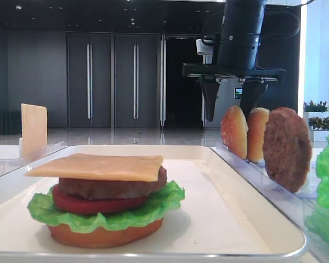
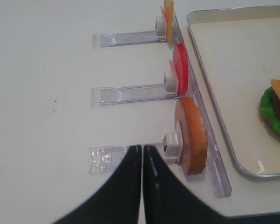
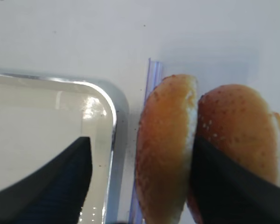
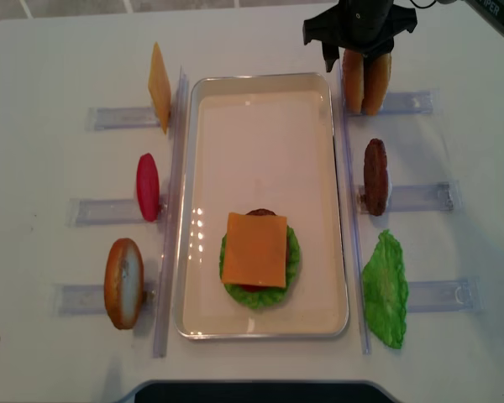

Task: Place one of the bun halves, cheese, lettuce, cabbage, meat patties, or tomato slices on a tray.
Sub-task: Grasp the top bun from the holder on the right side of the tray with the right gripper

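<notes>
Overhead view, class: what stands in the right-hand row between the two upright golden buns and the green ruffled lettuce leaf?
One dark brown round meat patty, upright in its clear rack, between the buns and the lettuce; the overhead view shows it.

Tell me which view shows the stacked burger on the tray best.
The front exterior high view: the stacked burger fills the foreground, every layer visible side-on. The overhead view shows mostly its cheese top, the left wrist view only an edge, the right wrist view nothing.

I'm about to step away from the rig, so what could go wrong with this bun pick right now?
Two bun halves stand touching in the rack, and one finger of the right gripper sits between them, so the neighbouring bun might tip or drag out. The other finger hangs over the tray rim and could clip it.
</notes>
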Available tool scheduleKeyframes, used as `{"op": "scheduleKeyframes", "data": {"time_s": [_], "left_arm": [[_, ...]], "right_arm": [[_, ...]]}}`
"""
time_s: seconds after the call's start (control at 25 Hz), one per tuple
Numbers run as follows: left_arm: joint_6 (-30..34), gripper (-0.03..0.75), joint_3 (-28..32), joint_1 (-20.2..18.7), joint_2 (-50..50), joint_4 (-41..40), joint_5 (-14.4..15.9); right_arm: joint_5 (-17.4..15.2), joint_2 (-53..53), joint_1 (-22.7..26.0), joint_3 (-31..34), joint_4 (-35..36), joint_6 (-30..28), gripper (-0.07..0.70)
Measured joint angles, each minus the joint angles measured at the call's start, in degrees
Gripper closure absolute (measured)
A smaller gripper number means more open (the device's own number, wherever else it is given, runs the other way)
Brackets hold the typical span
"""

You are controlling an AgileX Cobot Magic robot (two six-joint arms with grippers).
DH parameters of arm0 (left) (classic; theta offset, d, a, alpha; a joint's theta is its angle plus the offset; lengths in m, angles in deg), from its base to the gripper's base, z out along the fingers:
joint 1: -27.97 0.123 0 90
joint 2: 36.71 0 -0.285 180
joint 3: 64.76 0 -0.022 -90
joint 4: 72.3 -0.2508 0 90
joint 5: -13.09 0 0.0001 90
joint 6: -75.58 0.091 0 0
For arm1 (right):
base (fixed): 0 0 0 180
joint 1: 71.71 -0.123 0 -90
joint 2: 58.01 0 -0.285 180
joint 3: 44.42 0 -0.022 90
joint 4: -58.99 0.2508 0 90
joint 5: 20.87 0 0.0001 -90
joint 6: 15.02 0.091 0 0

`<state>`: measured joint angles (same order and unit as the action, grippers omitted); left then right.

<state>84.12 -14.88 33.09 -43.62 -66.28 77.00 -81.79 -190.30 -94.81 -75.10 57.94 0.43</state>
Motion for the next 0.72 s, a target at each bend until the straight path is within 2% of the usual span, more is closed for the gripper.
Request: {"op": "scheduleKeyframes", "data": {"time_s": [0.4, 0.72], "left_arm": [[0.0, 0.722, 0.0, 0.0, 0.0, 0.0, 0.0], [0.0, 0.722, 0.0, 0.0, 0.0, 0.0, 0.0]], "right_arm": [[-0.5, 0.0, 0.0, 0.0, -2.8, 0.1, 0.393], [-0.8, 0.0, 0.0, 0.0, -2.8, 0.2, 0.395]]}}
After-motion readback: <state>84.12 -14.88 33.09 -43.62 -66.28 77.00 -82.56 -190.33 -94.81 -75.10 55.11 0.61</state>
